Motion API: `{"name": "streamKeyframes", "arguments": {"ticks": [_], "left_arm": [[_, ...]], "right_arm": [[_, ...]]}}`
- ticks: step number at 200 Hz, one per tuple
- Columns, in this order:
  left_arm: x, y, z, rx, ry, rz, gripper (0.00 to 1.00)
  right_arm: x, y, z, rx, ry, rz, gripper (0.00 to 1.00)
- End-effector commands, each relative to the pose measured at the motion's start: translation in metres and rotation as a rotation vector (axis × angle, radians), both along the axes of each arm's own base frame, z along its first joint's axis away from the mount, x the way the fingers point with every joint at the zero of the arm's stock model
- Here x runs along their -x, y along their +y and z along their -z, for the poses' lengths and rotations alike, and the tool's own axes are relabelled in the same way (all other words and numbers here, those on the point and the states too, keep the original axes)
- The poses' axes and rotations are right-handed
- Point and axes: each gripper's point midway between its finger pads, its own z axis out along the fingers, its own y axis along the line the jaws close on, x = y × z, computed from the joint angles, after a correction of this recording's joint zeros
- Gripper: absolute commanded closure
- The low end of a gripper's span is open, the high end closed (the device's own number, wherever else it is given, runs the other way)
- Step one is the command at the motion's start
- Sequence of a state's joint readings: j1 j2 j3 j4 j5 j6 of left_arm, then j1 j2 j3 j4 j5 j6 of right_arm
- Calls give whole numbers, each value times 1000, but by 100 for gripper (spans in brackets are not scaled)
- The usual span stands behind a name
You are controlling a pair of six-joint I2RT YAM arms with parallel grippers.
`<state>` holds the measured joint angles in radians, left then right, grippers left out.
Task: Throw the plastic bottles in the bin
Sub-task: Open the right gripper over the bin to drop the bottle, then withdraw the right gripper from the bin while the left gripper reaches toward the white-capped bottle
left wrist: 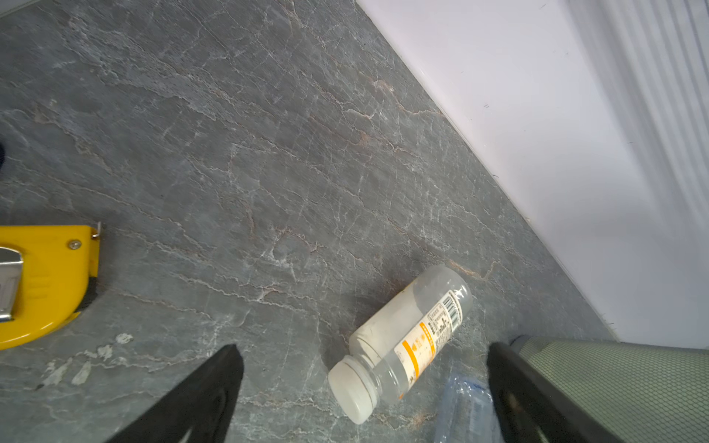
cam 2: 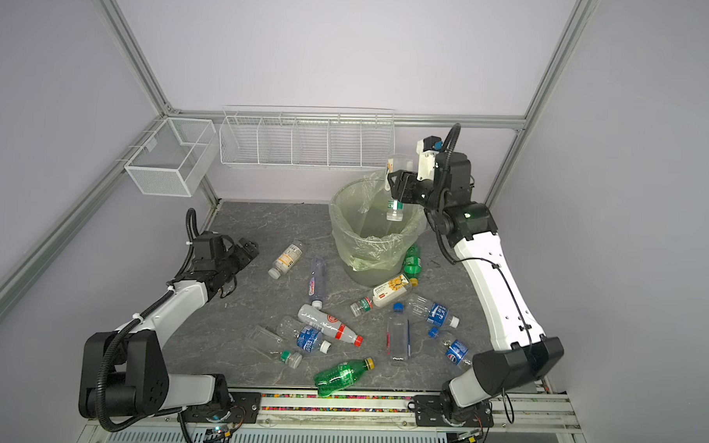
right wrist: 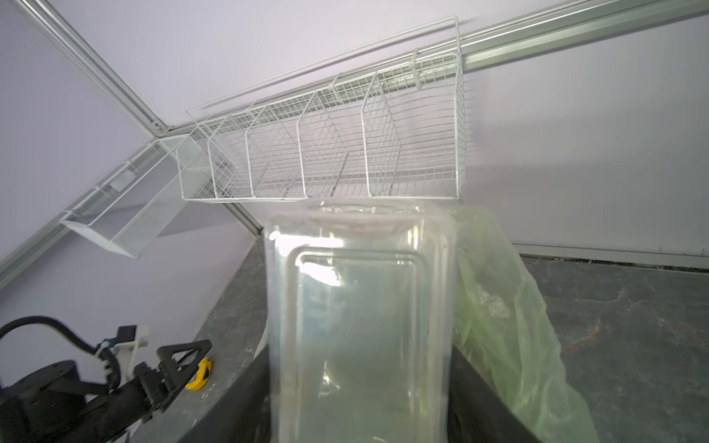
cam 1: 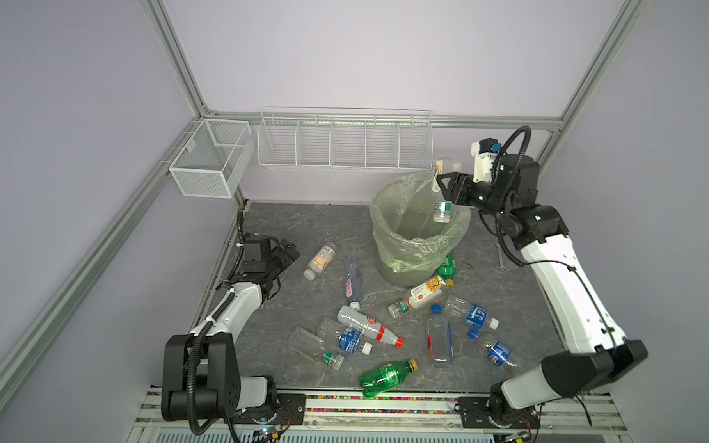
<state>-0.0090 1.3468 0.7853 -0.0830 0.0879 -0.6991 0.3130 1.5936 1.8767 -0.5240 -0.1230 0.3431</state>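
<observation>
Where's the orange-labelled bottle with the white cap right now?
In both top views the orange-labelled bottle lies on its side left of the bin, just ahead of the left pincer.

Twelve bottles [cam 1: 386, 375]; one bin [cam 1: 399, 277]; two baskets [cam 1: 343, 149]

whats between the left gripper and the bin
One white-capped bottle, lying on its side, apart from both the left gripper and the bin. A pink-labelled bottle lies nearer the bin, a little off that line. Both top views show this.

The left arm [cam 1: 240, 303] and right arm [cam 1: 565, 295] have white shells, black joints and ribbed black cables held by zip ties. The left pincer [cam 1: 291, 250] and right pincer [cam 1: 442, 188] are black.
</observation>
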Motion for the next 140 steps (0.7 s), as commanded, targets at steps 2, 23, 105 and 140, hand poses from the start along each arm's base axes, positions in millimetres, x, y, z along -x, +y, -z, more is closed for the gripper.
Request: {"name": "streamKeyframes", "arguments": {"ticks": [2, 23, 105, 140], "left_arm": [[1, -3, 1, -1, 13, 11, 1], [2, -2, 0, -5, 12, 8, 1], [-4, -1, 4, -24, 15, 19, 1], [-5, -4, 0, -31, 5, 41, 1]], "right_arm": [[-6, 4, -8, 18, 2, 3, 5], [-1, 0, -15, 30, -24, 13, 12], [43, -28, 16, 78, 43, 44, 12], [55, -43, 43, 64, 103, 66, 12]]}}
